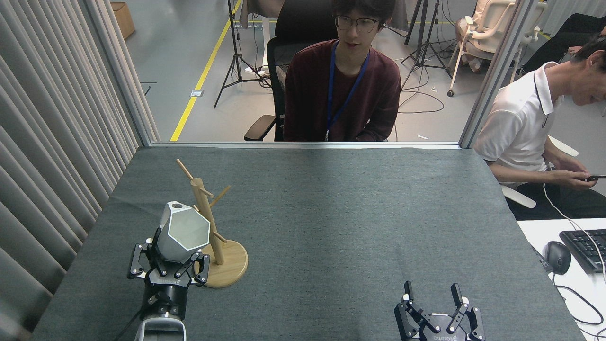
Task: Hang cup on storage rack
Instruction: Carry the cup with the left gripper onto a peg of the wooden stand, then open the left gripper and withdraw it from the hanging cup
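The white angular cup point(182, 232) is held above the table with my left gripper point(169, 265) shut on its lower part. Its hexagonal rim faces me and its tab with the round hole point(176, 205) points up. The cup sits just left of and in front of the wooden storage rack point(208, 222), covering the rack's lower left peg. The rack stands upright on its round base point(232, 267). My right gripper point(432, 293) is open at the bottom right, holding nothing.
A person in a dark red shirt point(343, 90) sits behind the table's far edge. Another person in white point(530, 123) sits at the right. Curtains point(52, 142) line the left side. A keyboard point(584, 246) and mouse point(558, 258) lie on a white desk at the right.
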